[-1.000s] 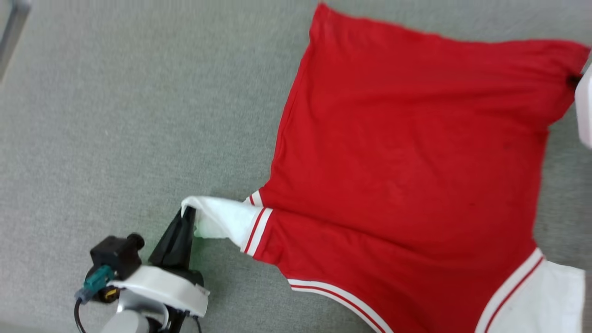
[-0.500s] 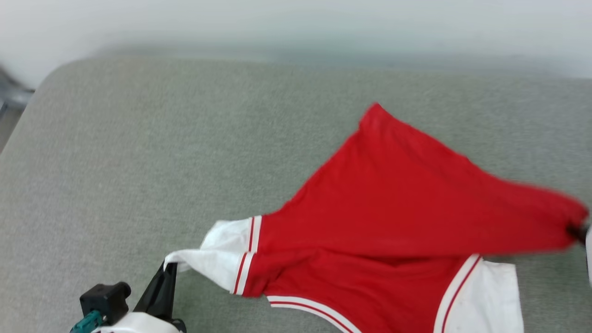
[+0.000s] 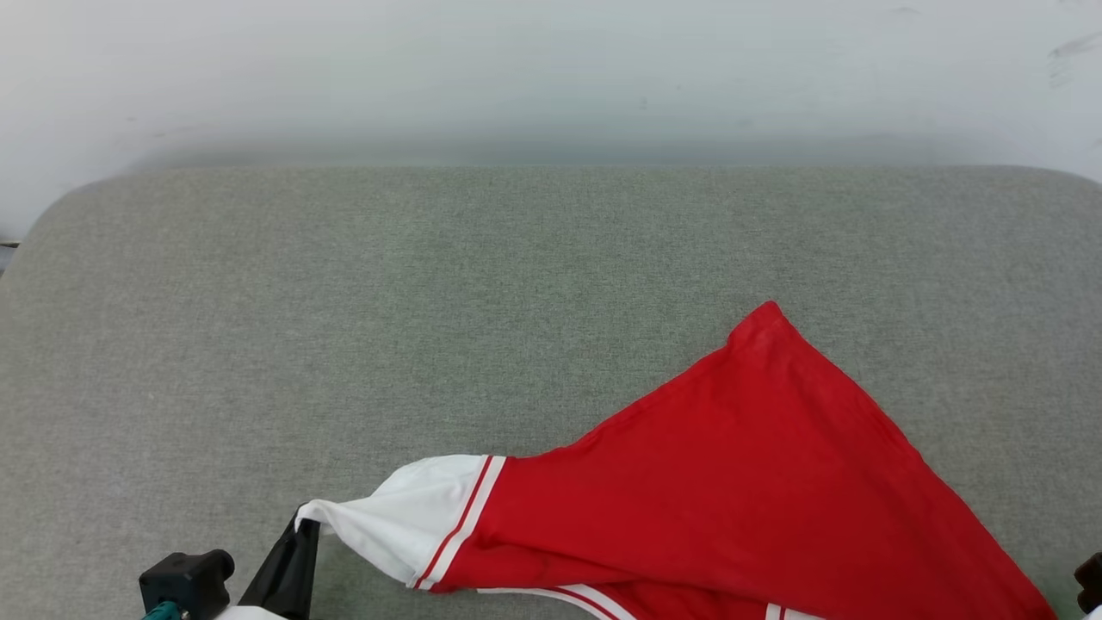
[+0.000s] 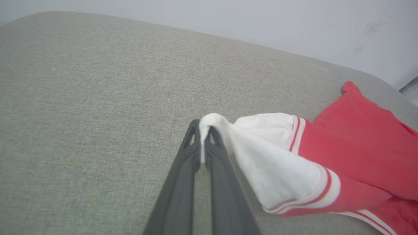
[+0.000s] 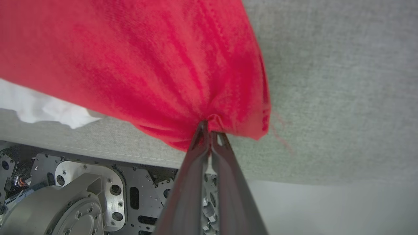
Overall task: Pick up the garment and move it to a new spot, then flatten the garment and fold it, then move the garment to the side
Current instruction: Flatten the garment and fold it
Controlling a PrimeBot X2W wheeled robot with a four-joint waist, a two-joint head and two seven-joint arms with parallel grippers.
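The garment (image 3: 740, 482) is a red shirt with white striped-trim sleeves, folded over itself near the front edge of the grey cushion (image 3: 430, 301). My left gripper (image 3: 303, 527) at the lower left is shut on the tip of a white sleeve (image 4: 261, 163), the cloth pinched between its dark fingers (image 4: 186, 169). At the lower right edge of the head view only a dark bit of my right gripper (image 3: 1088, 579) shows. The right wrist view has the right gripper (image 5: 209, 129) shut on a bunched corner of the garment (image 5: 147, 65), lifted over the cushion's front edge.
A pale wall (image 3: 551, 77) rises behind the cushion's rounded far edge. The cushion stretches wide and bare to the left and back. Below the front edge in the right wrist view sits the robot's metal base (image 5: 81, 195).
The head camera has tilted up, bringing the wall into view. The right-hand red corner has been carried toward the front, folding the red body over itself. The left gripper keeps its hold on the sleeve.
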